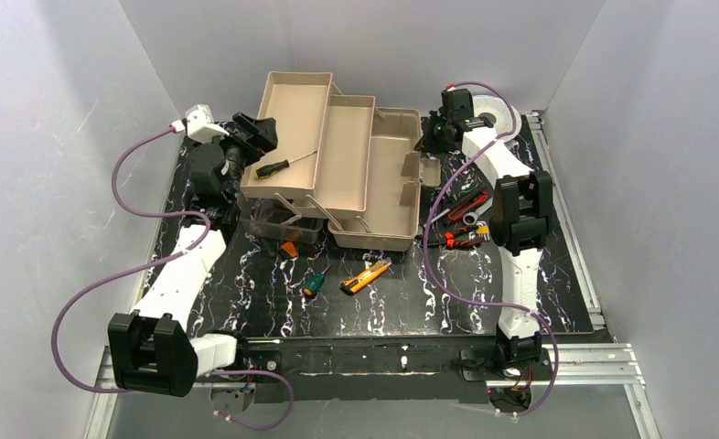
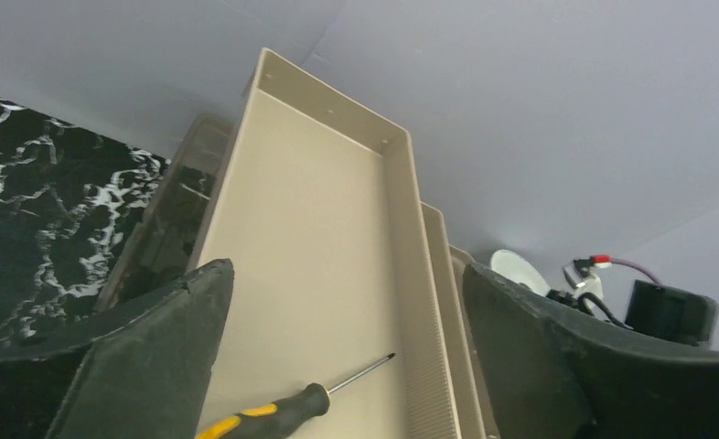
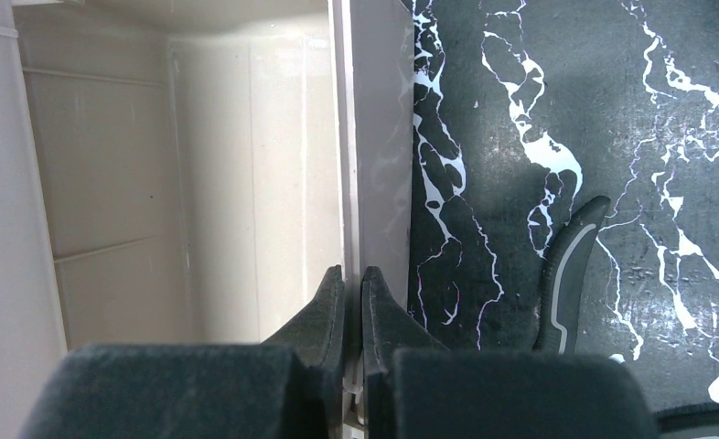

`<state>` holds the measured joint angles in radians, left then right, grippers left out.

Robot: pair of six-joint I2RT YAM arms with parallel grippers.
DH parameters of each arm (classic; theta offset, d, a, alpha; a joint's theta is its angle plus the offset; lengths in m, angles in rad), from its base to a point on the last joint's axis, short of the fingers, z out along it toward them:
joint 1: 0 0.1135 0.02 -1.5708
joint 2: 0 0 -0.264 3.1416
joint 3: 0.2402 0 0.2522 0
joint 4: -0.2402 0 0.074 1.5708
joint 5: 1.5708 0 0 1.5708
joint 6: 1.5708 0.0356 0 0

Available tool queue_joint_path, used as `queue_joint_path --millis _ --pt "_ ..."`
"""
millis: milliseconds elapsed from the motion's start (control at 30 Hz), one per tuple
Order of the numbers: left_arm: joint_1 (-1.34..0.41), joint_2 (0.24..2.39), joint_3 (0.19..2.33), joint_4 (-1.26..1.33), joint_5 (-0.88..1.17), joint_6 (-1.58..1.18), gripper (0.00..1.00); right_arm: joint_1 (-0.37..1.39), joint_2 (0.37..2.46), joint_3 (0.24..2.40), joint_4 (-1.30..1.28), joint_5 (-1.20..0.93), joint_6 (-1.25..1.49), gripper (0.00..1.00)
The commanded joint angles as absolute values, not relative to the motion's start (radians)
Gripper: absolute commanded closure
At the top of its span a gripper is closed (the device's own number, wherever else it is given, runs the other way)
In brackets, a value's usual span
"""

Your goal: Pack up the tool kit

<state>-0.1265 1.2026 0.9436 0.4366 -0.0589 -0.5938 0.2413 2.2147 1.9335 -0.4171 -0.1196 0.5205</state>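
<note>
The beige toolbox stands open at the back of the table, its two fold-out trays spread up and left. A black-and-yellow screwdriver lies in the upper tray; it also shows in the left wrist view. My left gripper is open and empty at that tray's left edge, its jaws wide over the tray floor. My right gripper is shut on the toolbox's right wall near the far corner. A yellow knife, a green-handled screwdriver and red-black pliers lie on the mat.
A round silver spool sits behind the right arm at the back right. More red-handled tools lie by the right arm's elbow. A small orange piece lies under the trays. A dark curved tool handle lies right of the gripped wall.
</note>
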Motion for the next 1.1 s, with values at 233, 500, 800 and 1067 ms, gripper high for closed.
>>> queue_joint_path --millis 233,500,800,1067 --pt "-0.099 1.146 1.219 -0.101 -0.384 -0.516 0.02 0.223 2.138 1.960 -0.346 -0.158 0.585 0.99" --pt "0.182 1.328 1.311 -0.348 -0.059 -0.710 0.02 0.212 2.140 1.982 -0.384 -0.142 0.561 0.99" --pt "0.282 1.624 1.356 -0.334 0.269 -0.847 0.02 0.190 2.139 1.991 -0.410 -0.131 0.537 0.99" --pt "0.279 1.782 1.349 -0.325 0.333 -0.961 0.02 0.155 2.138 2.025 -0.438 -0.135 0.488 0.99"
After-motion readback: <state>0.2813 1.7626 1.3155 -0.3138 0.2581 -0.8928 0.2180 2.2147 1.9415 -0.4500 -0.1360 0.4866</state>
